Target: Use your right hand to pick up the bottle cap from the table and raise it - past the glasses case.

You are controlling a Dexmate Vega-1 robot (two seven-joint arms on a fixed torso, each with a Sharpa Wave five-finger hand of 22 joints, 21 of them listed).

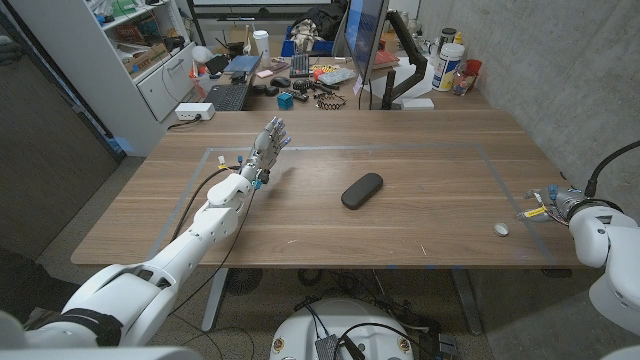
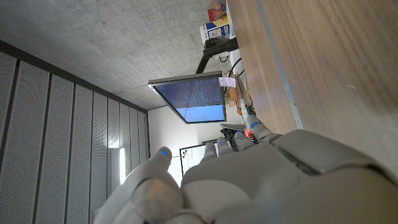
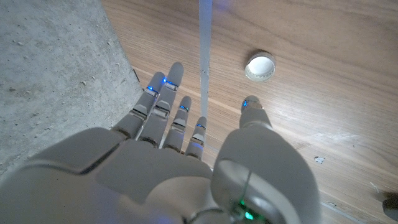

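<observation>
Right hand (image 3: 180,155) with fingers (image 3: 165,102) spread apart and holding nothing, held over the wooden table (image 1: 420,215) close to its right edge; the white bottle cap (image 3: 260,66) lies on the table just beyond the fingertips, untouched. In the head view the bottle cap (image 1: 501,229) sits near the table's right front corner, well apart from the black glasses case (image 1: 361,190) lying near the table's middle. Left hand (image 1: 266,150) over the table's left part, fingers extended and apart, gripping nothing.
</observation>
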